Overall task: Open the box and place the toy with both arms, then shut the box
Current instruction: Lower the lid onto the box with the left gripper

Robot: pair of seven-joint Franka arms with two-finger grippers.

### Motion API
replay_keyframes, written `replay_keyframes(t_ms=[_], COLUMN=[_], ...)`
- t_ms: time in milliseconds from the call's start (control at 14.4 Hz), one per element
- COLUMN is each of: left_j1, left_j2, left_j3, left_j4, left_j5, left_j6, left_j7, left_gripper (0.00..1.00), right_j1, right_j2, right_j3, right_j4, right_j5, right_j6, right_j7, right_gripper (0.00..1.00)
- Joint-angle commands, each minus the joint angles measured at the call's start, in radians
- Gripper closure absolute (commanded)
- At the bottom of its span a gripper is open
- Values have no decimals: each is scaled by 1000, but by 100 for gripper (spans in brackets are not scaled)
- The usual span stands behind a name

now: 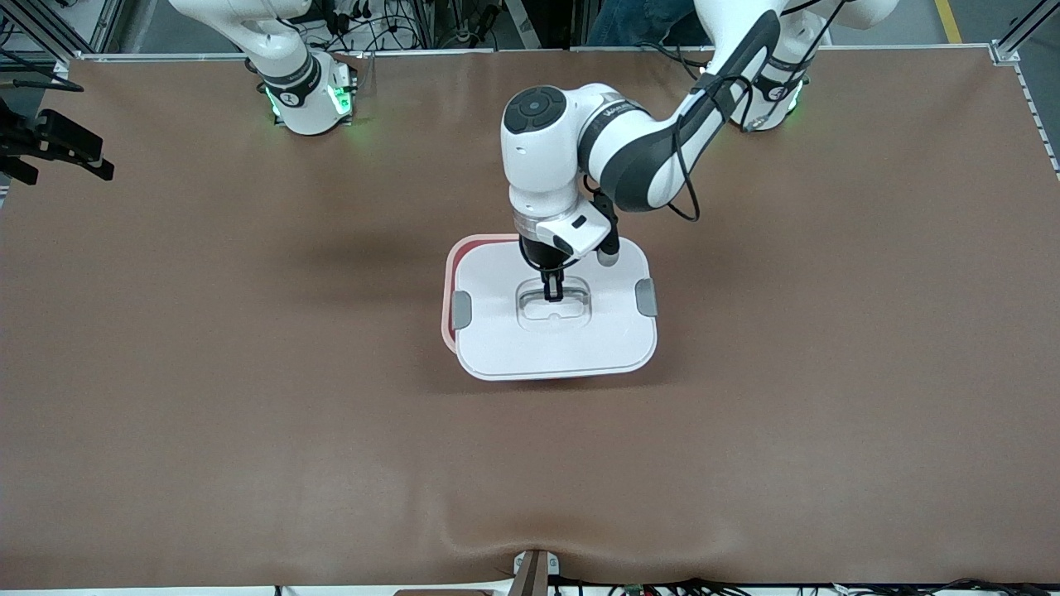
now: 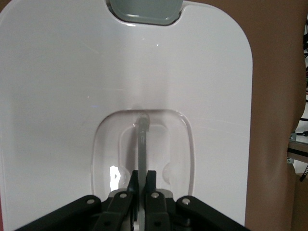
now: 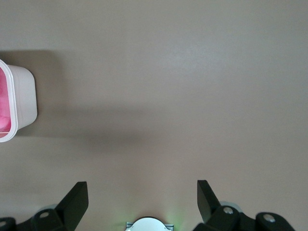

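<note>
— Though wide bare table (image 1: 248,430) all round, where box (image 1: 451,285)?
— Mid-table; one lid (image 1: 513,343) askew, two clips (image 1: 646,297).
— Left gripper (image 1: 552,291)?
— Clamped on lid handle (image 2: 142,144).
— Right gripper (image 3: 142,199)?
— Spread wide, empty, waiting over bare table.

One box (image 1: 451,319) with one white lid (image 1: 505,331). Two grey side clips (image 1: 461,310), one clear recessed handle (image 1: 553,303). Two robot arms (image 1: 629,157), each with one gripper.
</note>
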Motion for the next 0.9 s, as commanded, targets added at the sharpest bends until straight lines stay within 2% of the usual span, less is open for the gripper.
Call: replay_keyframes(t_ms=[0,208,832], left_j1=[-13,-20,-42], left_j2=[3,6,26], left_j3=[3,3,3], left_j4=[5,2,-3], left_j5=[32,32,34], left_j6=[8,46,48], left_j7=[-20,-101,-141], left_gripper=[100,100,100], right_j1=[0,5,8], right_j2=[22,22,23], right_j3=[6,6,6], right_j4=[25,25,25], right_j5=[-14,-14,-11], right_j6=[-13,-13,-13], right_j7=[9,9,9], right_gripper=[0,0,0])
